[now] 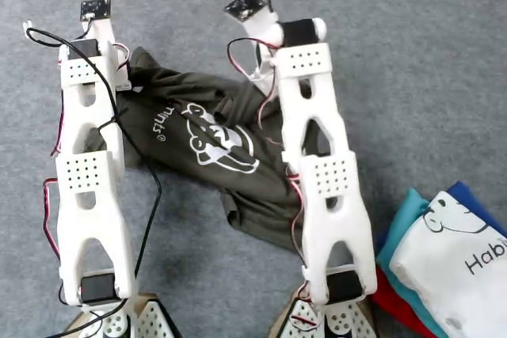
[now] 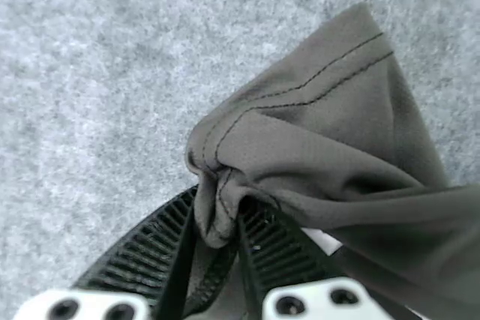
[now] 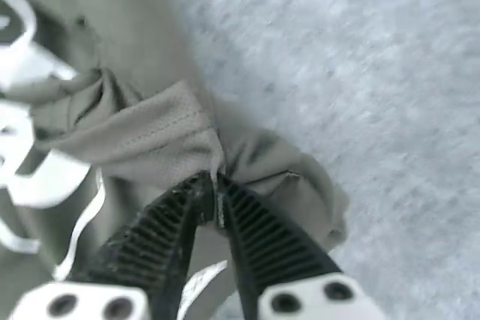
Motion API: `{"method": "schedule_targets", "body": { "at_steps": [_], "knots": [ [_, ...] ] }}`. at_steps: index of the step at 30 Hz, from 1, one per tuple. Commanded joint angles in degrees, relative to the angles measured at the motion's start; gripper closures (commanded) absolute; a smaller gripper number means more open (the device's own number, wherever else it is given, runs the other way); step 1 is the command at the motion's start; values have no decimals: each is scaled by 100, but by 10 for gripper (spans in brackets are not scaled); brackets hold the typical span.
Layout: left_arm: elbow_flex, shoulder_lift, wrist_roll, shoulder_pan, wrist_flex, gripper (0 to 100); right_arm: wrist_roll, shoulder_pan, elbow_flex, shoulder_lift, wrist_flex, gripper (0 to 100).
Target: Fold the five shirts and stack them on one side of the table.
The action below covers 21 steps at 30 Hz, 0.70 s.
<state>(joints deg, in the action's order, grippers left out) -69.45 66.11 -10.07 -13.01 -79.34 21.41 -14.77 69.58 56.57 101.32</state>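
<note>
A dark olive shirt with a white cartoon print is spread, rumpled, on a grey desk, between the two hands. A stitched edge of the shirt is pinched in the left hand, whose ribbed black fingers are closed tightly on a bunched fold of cloth. Beyond that hand the cloth comes to a pointed corner. Another gathered fold, close to the print, is clamped in the right hand, with its fingers pressed together on the cloth. Bare desk is seen just past each hand. Well apart from both hands, back beside the base of the right arm on its outer side, a stack of folded shirts is laid at the desk's edge, white on top with teal, blue and red layers beneath.
</note>
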Motion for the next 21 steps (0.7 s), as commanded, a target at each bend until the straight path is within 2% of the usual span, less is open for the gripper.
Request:
{"method": "schedule_targets", "body": {
  "at_steps": [1, 8, 17, 21],
  "knots": [
    [-281, -92, -35, 44, 105, 981, 176, 4, -1385, -1156, 105, 994],
    [-281, -92, -35, 44, 105, 981, 440, 136, -3714, -2255, -70, 994],
    [-343, 66, -44, 44, 105, 981, 914, 57, -6018, -3670, -1152, 989],
    [-343, 75, -44, 44, 176, 981, 1213, -154, -6932, -4251, -1327, 917]
  ]
}}
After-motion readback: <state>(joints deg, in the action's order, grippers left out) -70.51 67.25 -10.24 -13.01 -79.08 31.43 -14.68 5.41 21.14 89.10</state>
